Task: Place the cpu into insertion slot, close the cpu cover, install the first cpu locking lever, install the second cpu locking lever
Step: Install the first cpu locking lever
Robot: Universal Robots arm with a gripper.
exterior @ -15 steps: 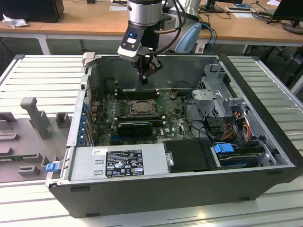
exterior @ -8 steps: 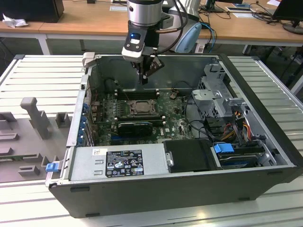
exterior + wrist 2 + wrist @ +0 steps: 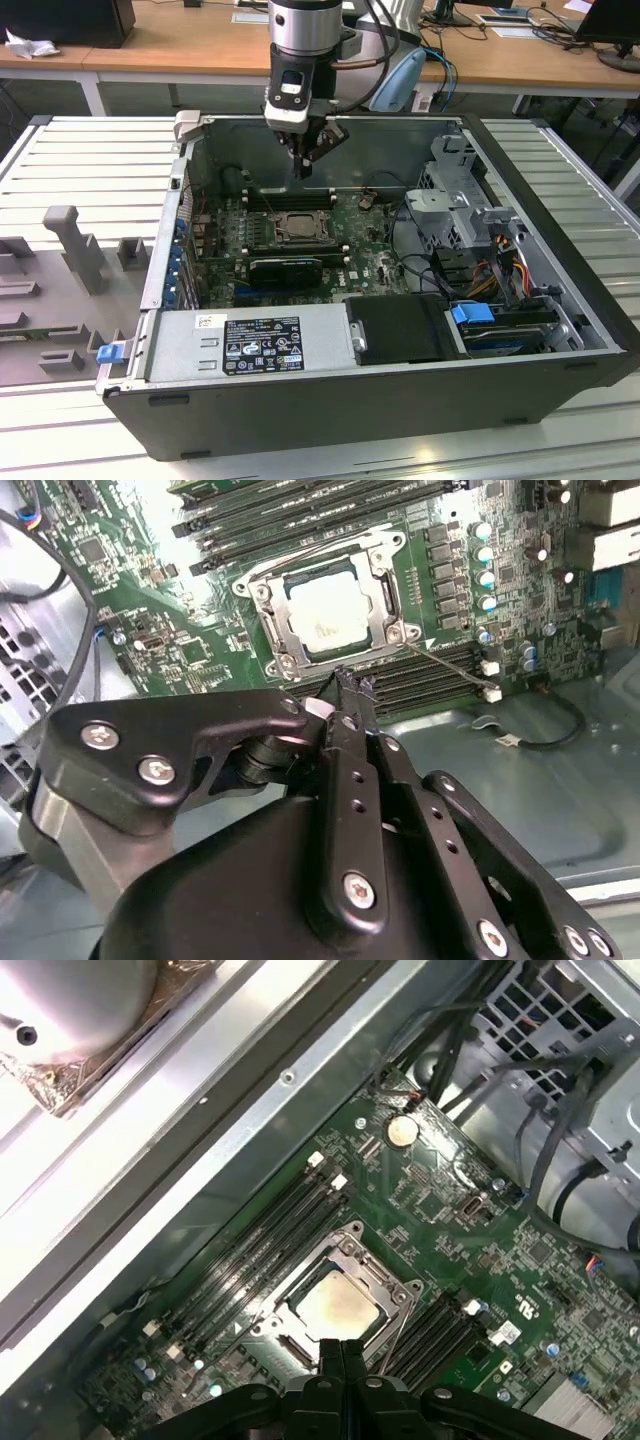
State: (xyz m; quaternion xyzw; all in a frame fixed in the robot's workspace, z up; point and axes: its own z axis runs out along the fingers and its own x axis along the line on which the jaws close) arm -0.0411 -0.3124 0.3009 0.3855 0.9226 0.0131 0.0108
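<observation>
Broadly, a ribbed metal bench [image 3: 80, 150] carried an open computer case [image 3: 350, 410] lying on its side, with its power supply [image 3: 250, 340] along the near wall. The green motherboard [image 3: 370, 255] lay flat on the case floor, towards the exterior view's left. The arm reached down from the far side. Its tool [image 3: 305, 165] hung above the memory slots [image 3: 285, 195] just beyond the socket, touching nothing. In both wrist views the tool's [image 3: 343, 685] [image 3: 342, 1355] fingers were pressed together with nothing between them. The cpu cover [image 3: 273, 632] lay flat on the socket. The cpu [image 3: 328, 610] sat in the socket under it, its pale top showing through the window. In the second wrist view, a thin wire lever [image 3: 450, 668] ran out from one socket corner.
</observation>
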